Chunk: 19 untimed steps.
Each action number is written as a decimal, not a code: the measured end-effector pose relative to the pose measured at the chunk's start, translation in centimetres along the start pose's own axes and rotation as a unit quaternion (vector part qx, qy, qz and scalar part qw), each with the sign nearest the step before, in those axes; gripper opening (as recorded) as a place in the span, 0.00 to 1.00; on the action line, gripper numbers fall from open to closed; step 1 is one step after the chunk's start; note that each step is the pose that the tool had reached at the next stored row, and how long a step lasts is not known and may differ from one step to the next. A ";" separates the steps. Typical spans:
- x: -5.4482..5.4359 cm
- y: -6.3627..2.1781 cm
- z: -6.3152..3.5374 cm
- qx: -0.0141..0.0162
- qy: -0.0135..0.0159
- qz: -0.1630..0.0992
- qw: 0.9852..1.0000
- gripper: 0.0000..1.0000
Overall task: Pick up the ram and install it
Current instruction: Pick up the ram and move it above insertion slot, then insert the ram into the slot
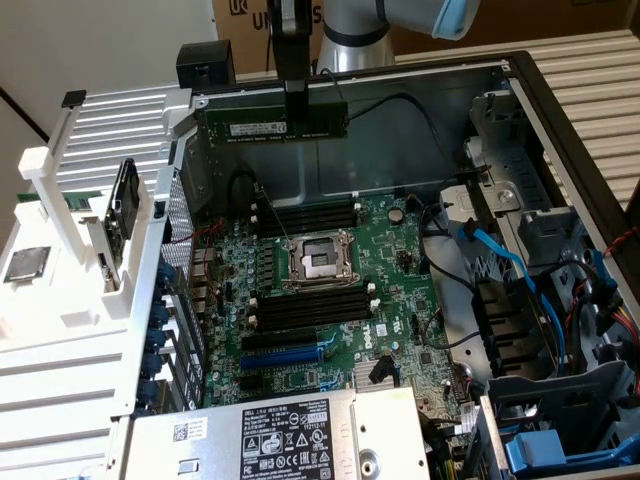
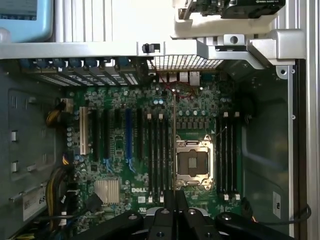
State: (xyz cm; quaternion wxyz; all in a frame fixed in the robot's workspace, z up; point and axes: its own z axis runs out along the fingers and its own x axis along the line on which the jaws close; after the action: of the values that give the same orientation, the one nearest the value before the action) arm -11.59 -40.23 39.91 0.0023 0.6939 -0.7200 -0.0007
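Observation:
The ram point(image 1: 272, 125), a long green stick with a pale sticker, hangs level in the air above the back of the open computer case. My gripper point(image 1: 296, 97) is shut on its upper edge near the middle. In the wrist view the ram point(image 2: 173, 140) appears edge-on as a thin line running out from my gripper point(image 2: 175, 197). That line lies over the motherboard point(image 2: 115, 150) between the bank of black memory slots point(image 2: 157, 155) and the processor socket point(image 2: 192, 162). A second bank of slots point(image 2: 227, 155) lies on the socket's other side. The ram is well above the slots point(image 1: 305, 215), touching none.
A white slotted rack point(image 1: 90, 300) at the exterior view's left holds a square silver chip point(image 1: 27, 263) and a graphics card. The power supply point(image 1: 290, 435) sits at the exterior view's bottom. Blue cables point(image 1: 520, 270) and drive bays point(image 1: 560, 400) crowd the exterior view's right.

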 end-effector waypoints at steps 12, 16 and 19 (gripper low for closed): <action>0.0 -0.06 1.12 0.004 0.000 0.000 1.000 0.12; 0.0 -0.08 1.13 0.005 0.000 0.000 1.000 0.12; 0.0 -0.15 1.26 0.006 -0.002 0.000 1.000 0.12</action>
State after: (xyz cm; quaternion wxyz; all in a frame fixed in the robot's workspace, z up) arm -11.44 -40.23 38.65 -0.0028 0.6938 -0.7202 0.0024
